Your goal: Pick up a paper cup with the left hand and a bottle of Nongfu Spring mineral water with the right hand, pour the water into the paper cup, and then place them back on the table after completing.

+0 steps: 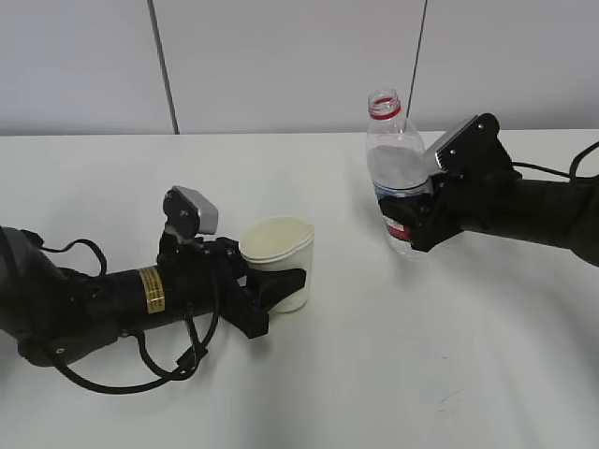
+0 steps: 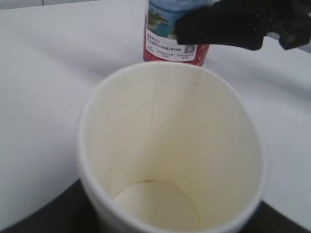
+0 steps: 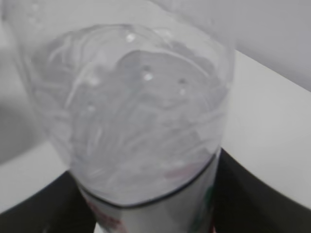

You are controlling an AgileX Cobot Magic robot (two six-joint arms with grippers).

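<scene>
The white paper cup [image 1: 278, 254] stands upright on the table [image 1: 393, 374], and my left hand's gripper [image 1: 281, 283] is shut on its lower part. In the left wrist view the cup [image 2: 170, 141] fills the frame and its inside looks dry and empty, with a black finger [image 2: 34, 216] at its base. My right hand's gripper [image 1: 409, 220] is shut on the labelled middle of the Nongfu Spring bottle [image 1: 396, 159], which is upright and uncapped, its base at or just above the table. Clear water [image 3: 136, 121] shows inside the bottle [image 3: 146, 204]. The bottle's red label [image 2: 172, 46] appears behind the cup.
The cup and the bottle are about a cup's width apart. A grey panelled wall [image 1: 281, 56] runs behind the table's far edge. Black cables [image 1: 140, 374] trail from the left arm over the table's near left.
</scene>
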